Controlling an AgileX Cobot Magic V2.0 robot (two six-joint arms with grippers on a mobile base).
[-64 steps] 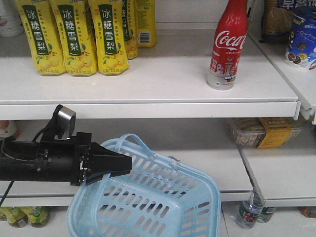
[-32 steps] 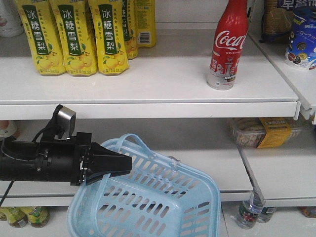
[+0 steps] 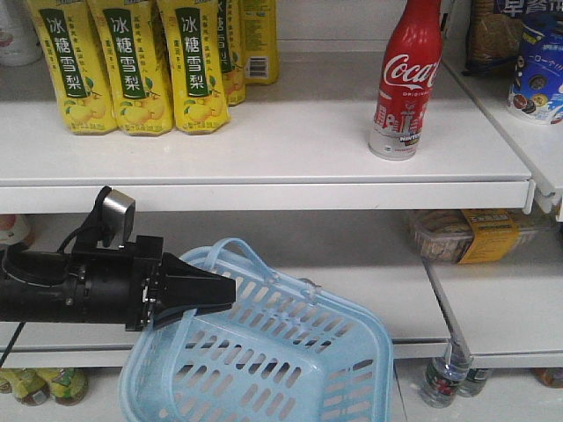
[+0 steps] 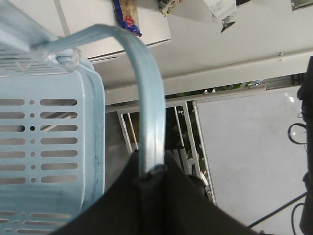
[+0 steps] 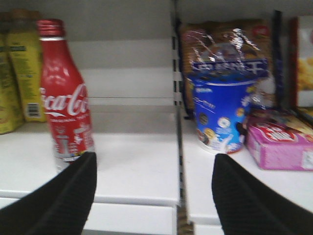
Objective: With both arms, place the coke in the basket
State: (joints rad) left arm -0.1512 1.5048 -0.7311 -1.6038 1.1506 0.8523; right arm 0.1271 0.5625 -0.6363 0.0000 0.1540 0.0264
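Note:
The coke [image 3: 405, 79] stands upright on the right part of the upper white shelf [image 3: 264, 141]; it is red with white script and a silver base. The pale blue basket [image 3: 352, 309] hangs tilted below that shelf. My left gripper [image 3: 224, 290] is shut on the basket's thin loop handle [image 4: 146, 98], seen close in the left wrist view, where the slotted basket wall [image 4: 49, 142] fills the left. My right gripper [image 5: 154, 166] is open in front of the upper shelf. The coke [image 5: 63, 93] stands just behind its left fingertip [image 5: 78, 181], outside the jaws.
Yellow pear-drink bottles [image 3: 123, 66] line the upper shelf's left. A blue snack cup [image 5: 222, 107] and a pink box [image 5: 281, 144] sit right of a metal shelf upright [image 5: 177, 122]. A clear food box [image 3: 466, 233] lies on the lower shelf, and bottles [image 3: 444, 378] stand on the floor.

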